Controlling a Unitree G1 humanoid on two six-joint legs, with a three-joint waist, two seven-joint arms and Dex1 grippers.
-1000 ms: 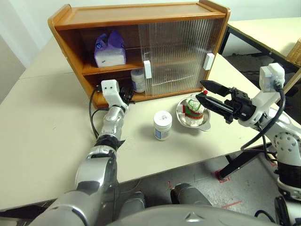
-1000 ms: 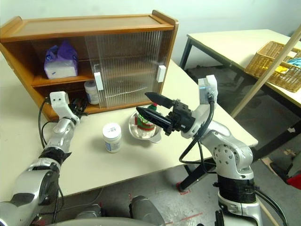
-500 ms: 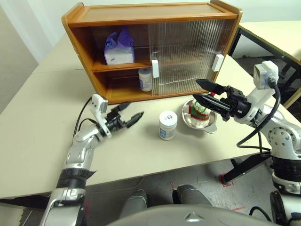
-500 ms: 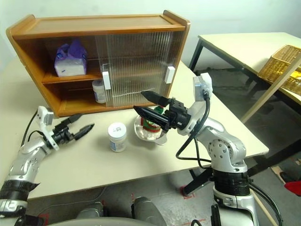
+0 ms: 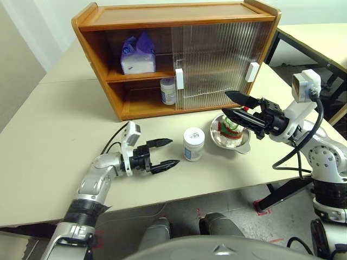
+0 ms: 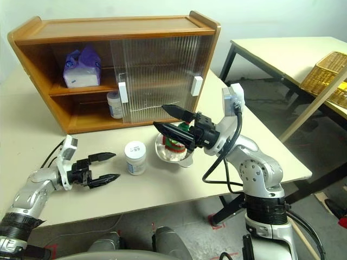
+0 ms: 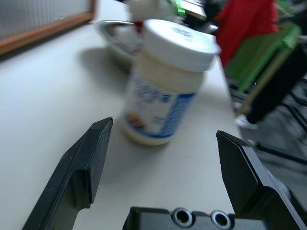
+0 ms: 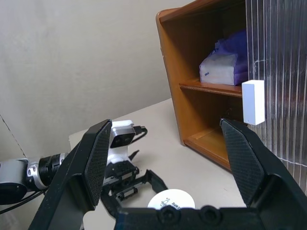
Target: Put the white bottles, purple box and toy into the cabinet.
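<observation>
The likeliest slip from here is the left gripper (image 5: 165, 153) knocking over the white bottle on the table (image 5: 193, 144): the jar is squat but light, and if the jaws come in with one finger ahead of the other, or too high near the lid, it may tip or skid toward the steel bowl (image 5: 242, 142) just beside it. A second risk is the right gripper (image 5: 232, 104), which hangs directly above the toy (image 5: 230, 126) in that bowl; both arms working this small patch of table (image 5: 49, 124) could crowd each other.

The left forearm lies low over the table, its gripper level and pointing at the bottle, jaws spread wide and empty, the bottle framed between them but not yet touched. The right arm is raised, jaws also wide open and holding nothing.

In the cabinet (image 5: 179, 16), the purple box (image 5: 136, 54) sits on the upper shelf and the other white bottle (image 5: 168, 90) on the lower shelf by the sliding door's handle.
</observation>
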